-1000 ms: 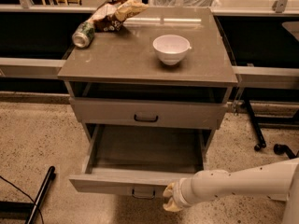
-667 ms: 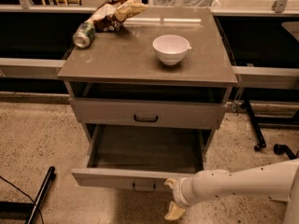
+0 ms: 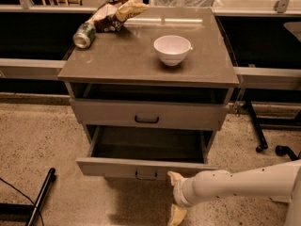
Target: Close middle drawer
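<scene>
Low at the table (image 3: 117, 65) front, hovering gripper (image 3: 176, 196) just right of the handle (image 3: 146, 175) on the drawer (image 3: 108, 167), holding jaws wide with nothing between them, upper finger (image 3: 175, 177) sitting at the panel's lower edge, contact hard to confirm. Judging the drawer as rigid and fairly light, probably gliding on runners, so needing no grasp: pressing flat against the front panel near the centre handle, not at a corner, avoiding skew and jamming. Expecting the spread jaws to serve as a blunt pusher, hooking the small handle being needless for closing. Reading the drawer as pulled well out beneath the taller upper drawer (image 3: 188, 116), showing only a bare dark floor inside. Noting on the table a white bowl (image 3: 172, 48) looking empty, a can (image 3: 84, 34) lying on its side and a crumpled bag (image 3: 115, 14) just beside it.
</scene>
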`<state>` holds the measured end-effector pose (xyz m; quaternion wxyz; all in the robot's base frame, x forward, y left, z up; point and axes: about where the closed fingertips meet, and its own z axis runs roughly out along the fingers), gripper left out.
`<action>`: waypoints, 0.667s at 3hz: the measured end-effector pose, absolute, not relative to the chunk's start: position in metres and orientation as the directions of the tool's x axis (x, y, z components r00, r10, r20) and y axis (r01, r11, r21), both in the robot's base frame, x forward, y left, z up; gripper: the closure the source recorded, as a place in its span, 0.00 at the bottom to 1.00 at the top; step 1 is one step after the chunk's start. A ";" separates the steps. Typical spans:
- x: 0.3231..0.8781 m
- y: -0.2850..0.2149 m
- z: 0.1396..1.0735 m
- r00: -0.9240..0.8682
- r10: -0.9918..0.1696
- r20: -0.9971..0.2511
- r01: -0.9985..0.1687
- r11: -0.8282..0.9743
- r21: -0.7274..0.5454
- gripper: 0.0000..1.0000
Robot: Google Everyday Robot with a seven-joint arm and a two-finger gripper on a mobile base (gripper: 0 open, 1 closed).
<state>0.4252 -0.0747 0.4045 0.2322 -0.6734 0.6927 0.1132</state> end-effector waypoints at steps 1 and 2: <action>0.441 -0.069 0.402 0.051 -0.872 -0.488 -0.980 0.051 -0.194 0.25; 0.469 -0.076 0.389 0.064 -0.858 -0.509 -0.969 0.070 -0.239 0.49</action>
